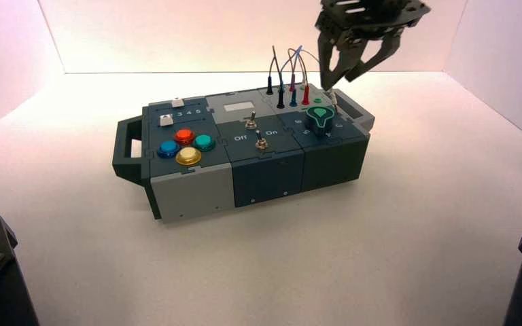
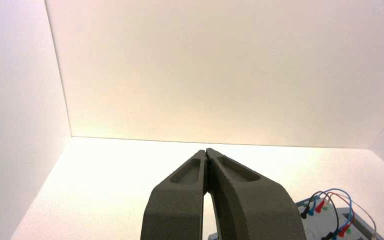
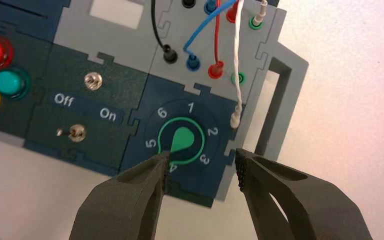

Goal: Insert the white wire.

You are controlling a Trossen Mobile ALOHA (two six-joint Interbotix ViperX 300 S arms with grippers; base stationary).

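The white wire (image 3: 238, 75) runs down across the grey socket panel (image 3: 275, 47), and its slim white plug (image 3: 235, 119) lies loose on the box beside the knob's "2". Just above the plug is an empty green-ringed socket (image 3: 238, 78). The wire's other white plug (image 3: 262, 9) stands at a second green socket (image 3: 254, 22). My right gripper (image 3: 203, 157) hangs open above the box's right end, short of the loose plug, holding nothing. From above, it (image 1: 338, 81) hovers near the knob. My left gripper (image 2: 207, 151) is shut and empty, parked away from the box.
Black (image 3: 169, 54), blue (image 3: 193, 62) and red (image 3: 215, 70) plugs sit in sockets beside the white wire. A green knob (image 3: 181, 141) is ringed by numbers. Two toggle switches (image 3: 93, 79) flank "Off" and "On". Coloured buttons (image 1: 185, 145) and a handle (image 1: 128, 146) lie at the left end.
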